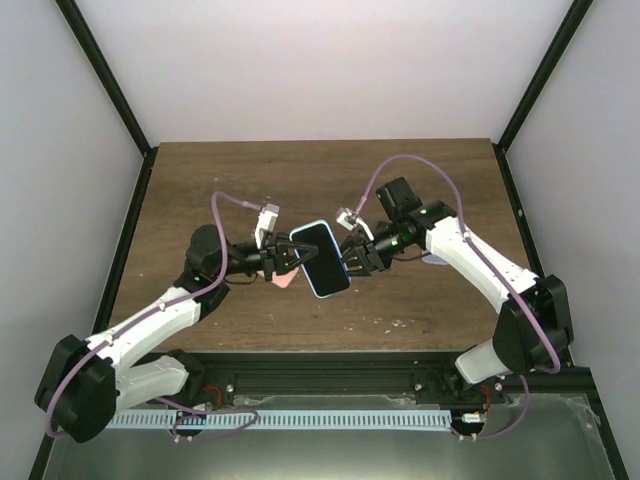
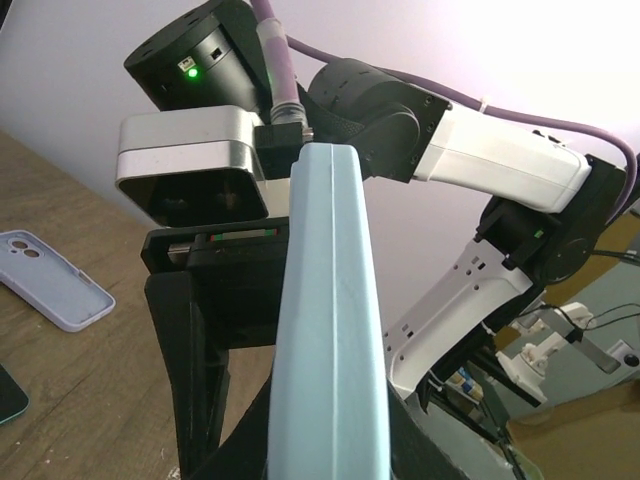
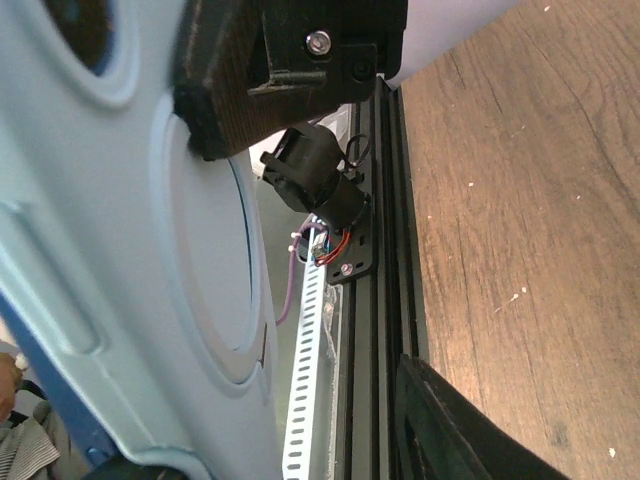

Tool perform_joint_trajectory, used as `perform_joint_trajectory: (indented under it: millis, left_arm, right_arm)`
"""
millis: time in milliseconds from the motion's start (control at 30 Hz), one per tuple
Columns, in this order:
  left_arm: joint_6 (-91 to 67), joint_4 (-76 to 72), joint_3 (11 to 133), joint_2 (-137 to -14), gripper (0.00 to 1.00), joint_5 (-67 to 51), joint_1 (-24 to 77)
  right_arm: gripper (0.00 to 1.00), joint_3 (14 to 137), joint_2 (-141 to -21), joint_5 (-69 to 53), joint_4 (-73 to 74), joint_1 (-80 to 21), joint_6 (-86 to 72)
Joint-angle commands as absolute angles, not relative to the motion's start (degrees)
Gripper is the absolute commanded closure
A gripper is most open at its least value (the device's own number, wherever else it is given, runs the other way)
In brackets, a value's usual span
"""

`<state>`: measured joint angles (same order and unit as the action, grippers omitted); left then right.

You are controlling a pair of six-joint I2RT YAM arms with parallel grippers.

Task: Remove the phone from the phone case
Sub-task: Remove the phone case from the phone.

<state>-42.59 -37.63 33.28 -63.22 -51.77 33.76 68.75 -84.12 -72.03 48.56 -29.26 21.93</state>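
Note:
The phone (image 1: 322,256), dark screen up, sits in a light blue case (image 1: 313,228) held in the air over the middle of the table. My left gripper (image 1: 290,256) is shut on the case's left side; in the left wrist view the case edge (image 2: 325,330) runs up between its dark fingers. My right gripper (image 1: 351,256) is at the case's right side. In the right wrist view the case's back (image 3: 110,250) fills the left, and one finger (image 3: 460,430) stands apart from it with a gap between.
A lavender phone case (image 2: 55,282) lies empty on the wooden table, partly hidden under the right arm in the top view (image 1: 436,260). A small pink object (image 1: 285,281) lies below the left gripper. A dark flat item (image 2: 10,395) lies at the left edge.

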Motion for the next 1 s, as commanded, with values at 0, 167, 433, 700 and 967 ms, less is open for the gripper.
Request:
perform_joint_trajectory:
  millis: [0,167,433,700,967]
  left_arm:
    - [-41.19,-23.64,31.37,-67.84,1.0,-58.52,38.4]
    - [-41.27,-22.35,33.47,-67.84,1.0,-50.62,38.14]
    - [-39.59,-10.32,41.39,-70.34,0.81,-27.83,37.84]
    - [-34.88,-0.1,45.7,-68.32,0.41,-9.71,37.94]
    - [-31.39,5.91,42.9,-63.1,0.4,4.8,41.0]
  right_arm:
    - [0.64,73.35,-81.04,-82.96,36.39,-30.75,20.06]
    - [0.86,67.87,-80.59,-84.11,34.44,-30.7,18.84]
    - [0.99,53.26,-77.03,-76.81,19.76,-27.91,7.82]
    - [0.99,44.08,-77.17,-66.9,9.38,-22.73,1.33]
    - [0.99,45.91,-84.43,-60.65,10.55,-21.04,-2.99]
